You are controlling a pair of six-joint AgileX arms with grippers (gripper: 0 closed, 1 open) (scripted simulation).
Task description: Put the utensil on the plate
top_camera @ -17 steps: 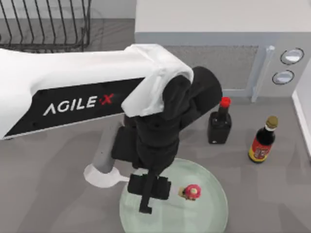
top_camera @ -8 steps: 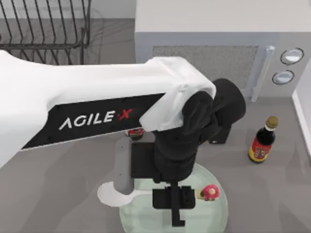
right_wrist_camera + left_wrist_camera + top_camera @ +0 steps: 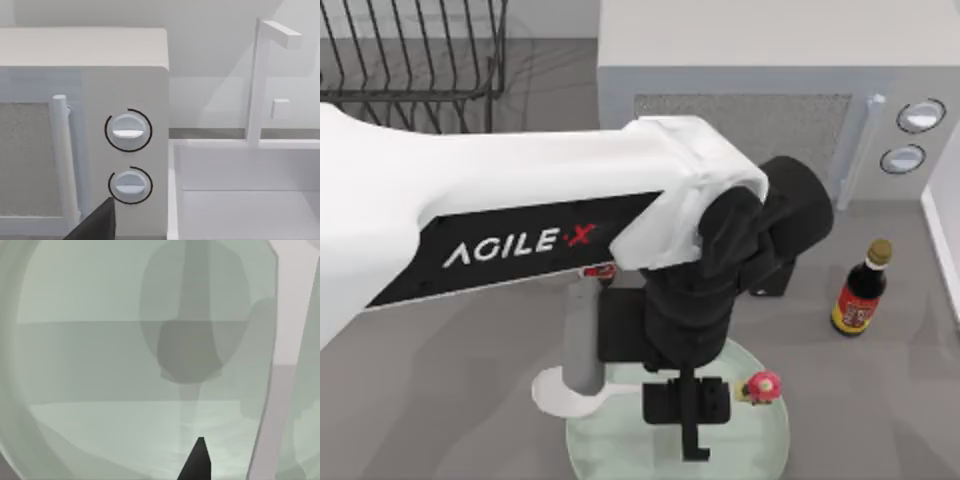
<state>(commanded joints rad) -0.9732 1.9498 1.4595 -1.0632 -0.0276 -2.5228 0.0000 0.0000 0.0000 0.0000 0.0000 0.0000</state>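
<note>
The pale green glassy plate (image 3: 768, 440) lies at the table's front, right of the middle. My left gripper (image 3: 688, 432) hangs over its centre, pointing down, shut on the thin handle of the white spoon (image 3: 560, 393). The spoon's oval bowl juts out past the plate's left rim. In the left wrist view the plate (image 3: 90, 365) sits close below the dark gripper (image 3: 198, 463), with an oval shadow on the glass. A small red and pink thing (image 3: 761, 386) sits just right of the gripper. My right gripper (image 3: 95, 225) is parked facing the microwave.
A white microwave (image 3: 740, 60) stands behind the plate, its two knobs (image 3: 128, 131) facing the right wrist. A brown sauce bottle (image 3: 860, 290) stands at the right; a dark bottle (image 3: 772, 283) is half hidden by the left wrist. There is a wire rack (image 3: 410, 50) back left and a white sink (image 3: 240, 200) far right.
My left arm has swung right with the spoon, from the plate's left edge to over its middle. In the last half second it barely moved.
</note>
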